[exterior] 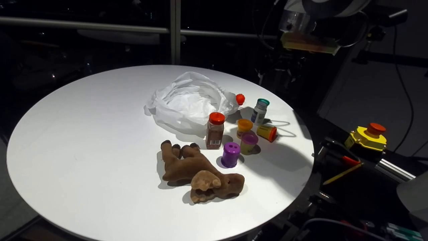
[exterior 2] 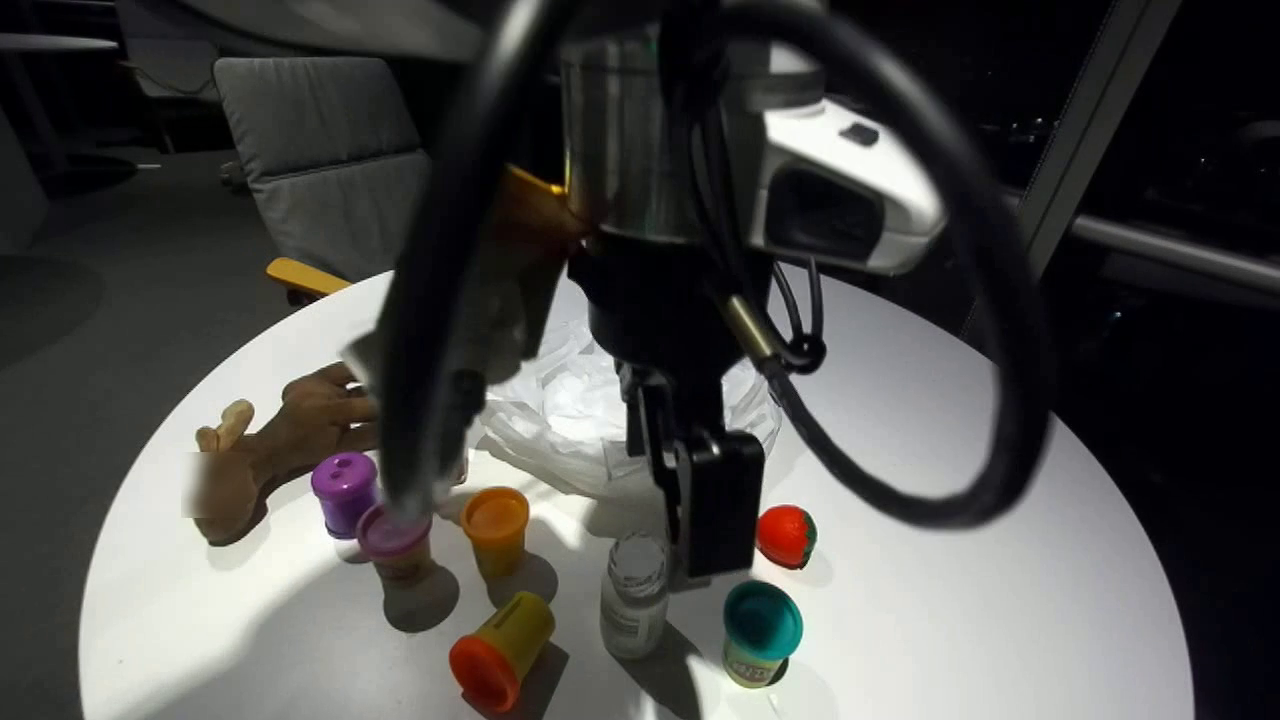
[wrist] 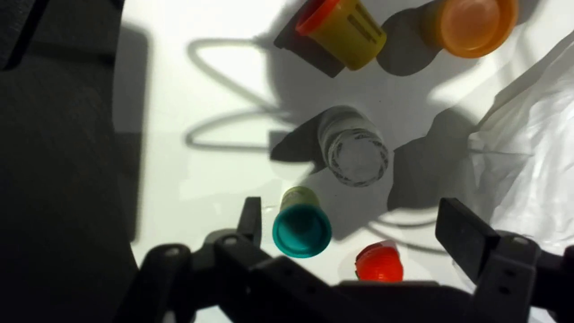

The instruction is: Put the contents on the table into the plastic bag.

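Jaws spread wide, empty. Wrist view: teal-topped tub point(wrist: 301, 224) lower ctr, clear jar point(wrist: 355, 151) mid-frame, plastic bag point(wrist: 542, 179) far rt. Plush toy point(exterior: 190, 168) lower ctr in an exterior view. Risk: off-ctr descent prob. tips tub/jar; snagging bag might collapse it.

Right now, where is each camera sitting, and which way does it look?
Wrist view: above the open gripper, facing down at the table; both fingers show near the bottom.
An exterior view: high, nearest the plush toy, slanting down towards the plastic bag; arm and gripper show at upper right.
An exterior view: close to the arm, looking past it towards a chair; arm, black cable and gripper block the middle.
Both exterior views share table, plastic bag, plush toy, arm and gripper.
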`<state>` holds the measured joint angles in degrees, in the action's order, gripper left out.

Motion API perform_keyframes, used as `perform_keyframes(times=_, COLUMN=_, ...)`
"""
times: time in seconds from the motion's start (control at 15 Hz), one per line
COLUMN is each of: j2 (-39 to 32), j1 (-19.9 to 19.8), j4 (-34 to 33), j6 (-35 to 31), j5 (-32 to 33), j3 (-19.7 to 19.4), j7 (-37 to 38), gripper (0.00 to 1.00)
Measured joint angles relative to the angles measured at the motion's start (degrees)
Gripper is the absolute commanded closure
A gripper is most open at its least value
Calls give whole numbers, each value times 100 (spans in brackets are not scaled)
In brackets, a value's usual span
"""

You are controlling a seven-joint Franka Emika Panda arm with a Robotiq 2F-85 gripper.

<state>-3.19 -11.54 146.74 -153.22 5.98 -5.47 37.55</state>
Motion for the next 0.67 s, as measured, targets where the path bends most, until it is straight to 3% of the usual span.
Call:
perform_keyframes(times=0.27, j2=-640, j1=159, j4=-248, j6=-353, j5=726, j3=-500, j7=969, gripper=0)
perform_keyframes(times=0.67, j2=-1335, j1=399, j4=-574, j6=-482, j5=287, j3=-720, j7=1067, gripper=0)
